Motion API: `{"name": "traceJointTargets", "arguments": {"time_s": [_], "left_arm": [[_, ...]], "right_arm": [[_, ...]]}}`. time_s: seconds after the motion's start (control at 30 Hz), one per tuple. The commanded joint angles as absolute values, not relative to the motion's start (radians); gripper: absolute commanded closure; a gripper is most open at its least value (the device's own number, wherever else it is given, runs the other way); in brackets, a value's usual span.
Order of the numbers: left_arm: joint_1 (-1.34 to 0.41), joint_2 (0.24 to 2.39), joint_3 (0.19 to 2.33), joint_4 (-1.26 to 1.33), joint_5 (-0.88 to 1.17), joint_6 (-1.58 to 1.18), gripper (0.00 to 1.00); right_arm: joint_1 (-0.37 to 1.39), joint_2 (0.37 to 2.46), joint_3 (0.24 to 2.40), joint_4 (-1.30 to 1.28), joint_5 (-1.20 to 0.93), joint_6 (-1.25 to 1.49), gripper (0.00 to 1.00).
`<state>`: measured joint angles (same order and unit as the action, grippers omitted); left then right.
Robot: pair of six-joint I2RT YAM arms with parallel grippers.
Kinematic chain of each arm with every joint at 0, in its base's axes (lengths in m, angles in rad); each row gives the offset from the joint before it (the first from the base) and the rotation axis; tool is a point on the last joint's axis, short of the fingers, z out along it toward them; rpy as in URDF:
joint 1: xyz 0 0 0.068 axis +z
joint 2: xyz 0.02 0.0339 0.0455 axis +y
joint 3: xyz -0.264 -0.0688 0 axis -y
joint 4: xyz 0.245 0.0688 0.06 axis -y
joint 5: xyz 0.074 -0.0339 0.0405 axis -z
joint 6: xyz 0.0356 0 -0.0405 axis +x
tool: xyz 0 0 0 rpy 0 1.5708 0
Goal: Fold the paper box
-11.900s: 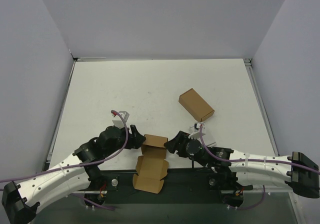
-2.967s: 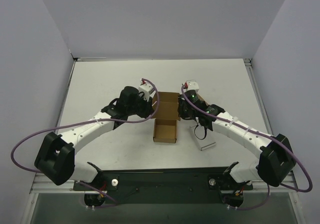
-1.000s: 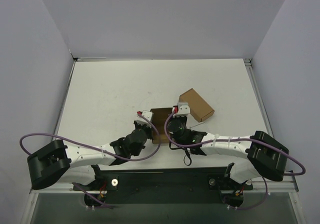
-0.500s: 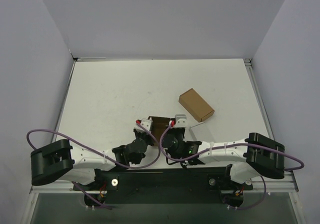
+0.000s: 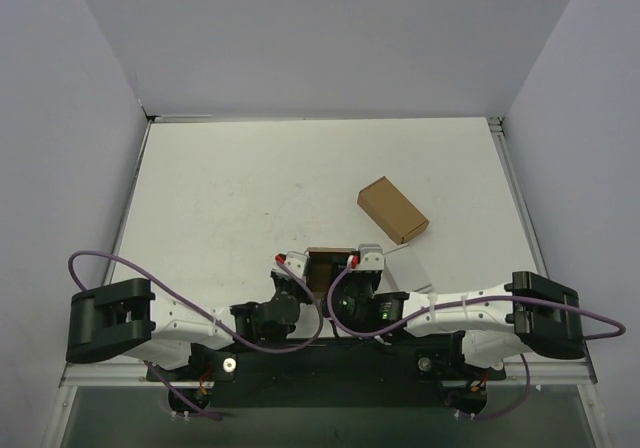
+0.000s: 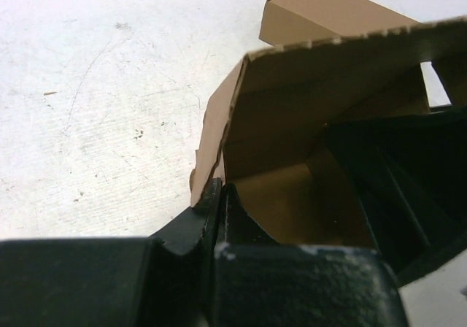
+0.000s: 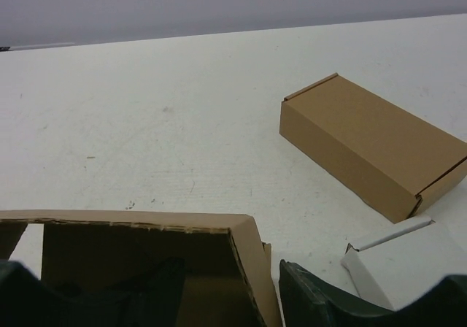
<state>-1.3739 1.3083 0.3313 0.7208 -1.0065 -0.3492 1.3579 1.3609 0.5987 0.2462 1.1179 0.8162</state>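
Paper box (image 5: 327, 264): at the near edge of the surface (image 5: 230, 188), between the 2 grippers, partly formed, top open.

Handling: thin kraft card. Judged light and springy, easy to crease, and likely to slide or tip if nudged. Best hold is a pinch on a wall rim near a corner, not on a loose flap.

Left gripper (image 6: 221, 193): closed, pinching the box's left wall at its rim.

Right gripper (image 7: 230, 287): jaws apart, 1 finger inside the right wall and 1 outside (no squeeze visible).

Both arms folded low, wrists close to their bases.
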Motion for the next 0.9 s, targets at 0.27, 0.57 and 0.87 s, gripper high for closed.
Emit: {"name": "traceJointTargets", "arguments": {"time_s": [0.27,0.57,0.87], "left_arm": [[-1.419,1.388,0.385,0.569,-1.098,-0.396,1.00],[-1.424,1.353,0.373,0.529,-1.097,-0.402,1.00],[-1.430,1.345,0.356,0.531,-1.098,-0.403,1.00]], "right_arm": [[1.643,1.152,0.637,-0.459,1.261,1.366,0.29],[1.689,0.864,0.643,-0.574,1.154,1.267,0.23],[1.132,0.696,0.626,-0.228,0.438,0.933,0.17]]}}
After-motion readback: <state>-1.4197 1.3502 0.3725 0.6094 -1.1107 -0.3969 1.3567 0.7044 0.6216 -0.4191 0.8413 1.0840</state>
